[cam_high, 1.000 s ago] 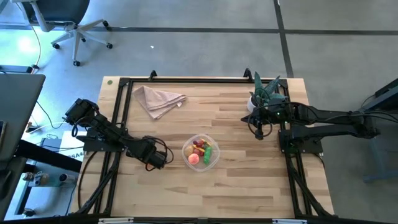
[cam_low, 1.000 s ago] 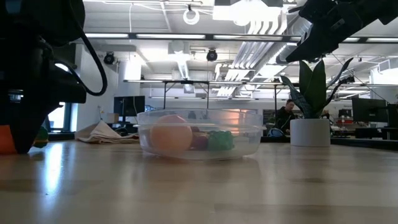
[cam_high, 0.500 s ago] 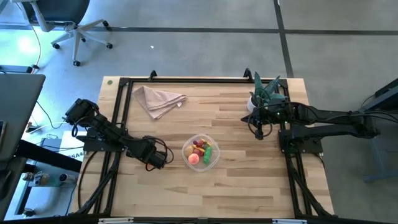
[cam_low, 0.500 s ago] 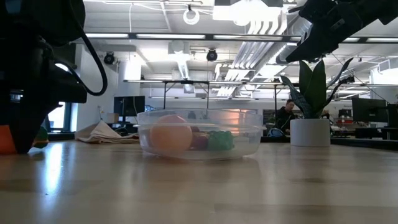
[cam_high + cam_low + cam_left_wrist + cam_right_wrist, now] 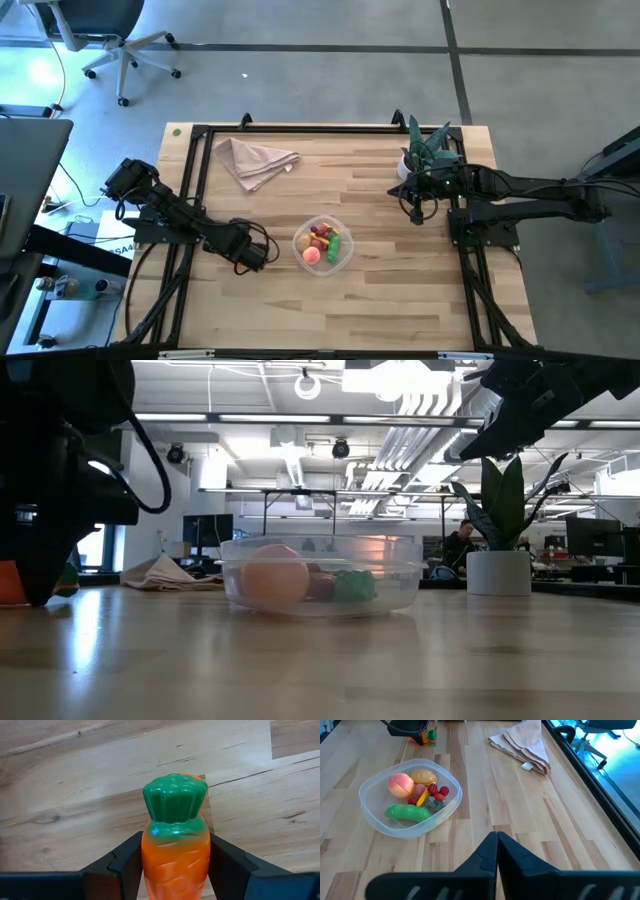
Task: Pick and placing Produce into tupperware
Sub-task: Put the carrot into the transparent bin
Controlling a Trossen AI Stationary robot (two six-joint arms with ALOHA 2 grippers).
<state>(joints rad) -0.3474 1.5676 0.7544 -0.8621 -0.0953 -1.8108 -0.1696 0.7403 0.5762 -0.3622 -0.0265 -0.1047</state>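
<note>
The clear round tupperware [image 5: 323, 244] sits mid-table and holds a peach-coloured fruit [image 5: 401, 784], a tan potato [image 5: 423, 775], a green pepper [image 5: 407, 812], red berries and a yellow piece. My left gripper [image 5: 257, 258] is low over the wood just left of the tupperware, shut on an orange carrot [image 5: 175, 855] with a green top. That carrot [image 5: 422, 737] also shows beyond the container in the right wrist view. My right gripper [image 5: 416, 210] hangs shut above the table's right side, near the plant. My left gripper pinches the carrot's orange body [image 5: 176, 865] between its two fingers [image 5: 125, 862], one on each side. The carrot lies crosswise to the fingers, its green top [image 5: 175, 797] sticking out to one side. The fingers come in low from the table's left. Whether the carrot touches the wood I cannot tell.
A crumpled beige napkin [image 5: 255, 160] lies at the far left of the table. A green spiky plant in a white pot [image 5: 425, 152] stands at the far right, beside the right arm. A black frame [image 5: 195, 180] borders the tabletop. Bare wood stretches along the near side.
</note>
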